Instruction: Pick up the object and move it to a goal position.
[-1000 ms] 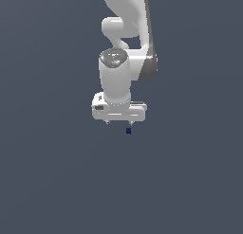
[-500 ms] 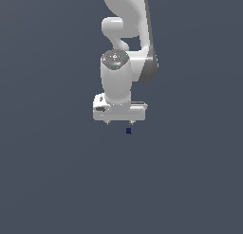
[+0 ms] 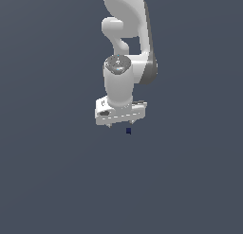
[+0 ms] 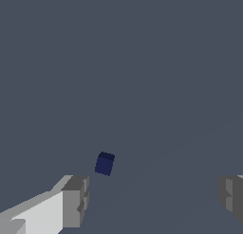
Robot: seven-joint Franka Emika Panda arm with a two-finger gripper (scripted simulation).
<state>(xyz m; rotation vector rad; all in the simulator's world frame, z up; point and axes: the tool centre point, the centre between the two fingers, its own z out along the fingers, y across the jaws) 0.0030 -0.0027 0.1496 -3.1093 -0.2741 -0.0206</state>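
The object is a tiny dark navy-blue block [image 3: 128, 130], lying on the grey surface just below the white gripper [image 3: 122, 124] in the exterior view. In the wrist view the block [image 4: 104, 163] sits apart from both fingertips, a little beyond the line between them and closer to the light-coloured finger [image 4: 73, 200] than to the other finger [image 4: 231, 195]. The gripper [image 4: 152, 197] is open wide and holds nothing. The white arm rises behind it toward the exterior view's top.
A plain dark grey surface [image 3: 57, 181] fills both views. No other objects, containers or edges show.
The wrist has turned slightly and the gripper has shifted a little toward the block. The block has not moved.
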